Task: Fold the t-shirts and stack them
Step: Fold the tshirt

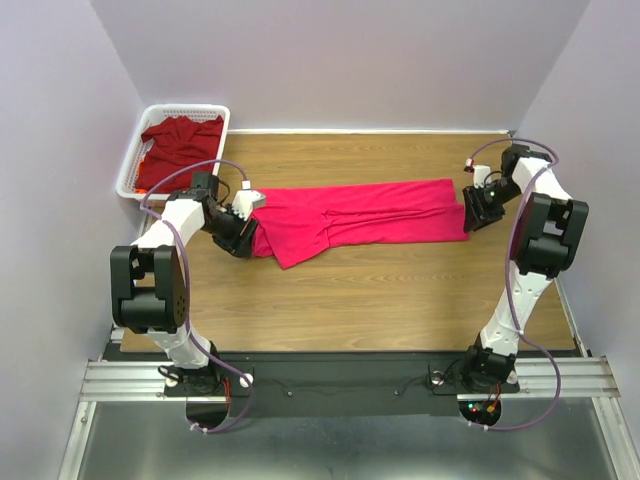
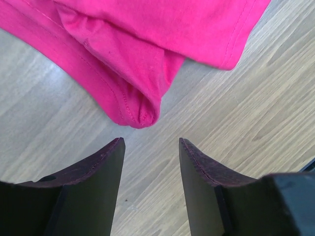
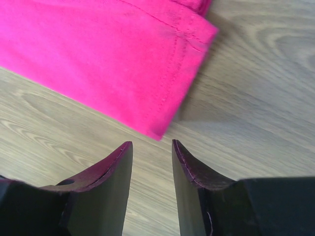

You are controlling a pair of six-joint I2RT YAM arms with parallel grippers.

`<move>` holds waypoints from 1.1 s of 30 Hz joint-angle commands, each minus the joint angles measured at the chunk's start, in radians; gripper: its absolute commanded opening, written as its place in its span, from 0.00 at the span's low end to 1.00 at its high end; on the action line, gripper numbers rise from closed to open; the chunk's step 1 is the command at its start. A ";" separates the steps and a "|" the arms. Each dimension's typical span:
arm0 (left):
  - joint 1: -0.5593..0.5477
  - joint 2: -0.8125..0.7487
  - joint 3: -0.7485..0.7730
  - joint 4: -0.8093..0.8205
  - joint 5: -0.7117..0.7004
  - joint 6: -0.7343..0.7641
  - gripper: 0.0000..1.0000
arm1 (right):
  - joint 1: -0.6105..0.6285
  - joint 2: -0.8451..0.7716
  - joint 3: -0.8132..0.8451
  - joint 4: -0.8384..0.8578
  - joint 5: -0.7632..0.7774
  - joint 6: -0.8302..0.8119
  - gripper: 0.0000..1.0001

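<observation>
Arm bases, near edge, from above: two. Pinkish-red t-shirt: a long band on the worktop, long axis left to right; left tool at its left end, right tool at its right, each arm nearest its own end. Maroon t-shirt: in the white basket, far left corner. Left wrist view: tool apart, empty, folded corner just ahead. Right wrist view: tool apart, empty, hem corner just ahead.
</observation>
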 commanded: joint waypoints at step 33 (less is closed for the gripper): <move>-0.073 0.084 0.016 0.109 0.046 -0.071 0.56 | 0.001 0.097 0.073 0.065 -0.049 0.168 0.35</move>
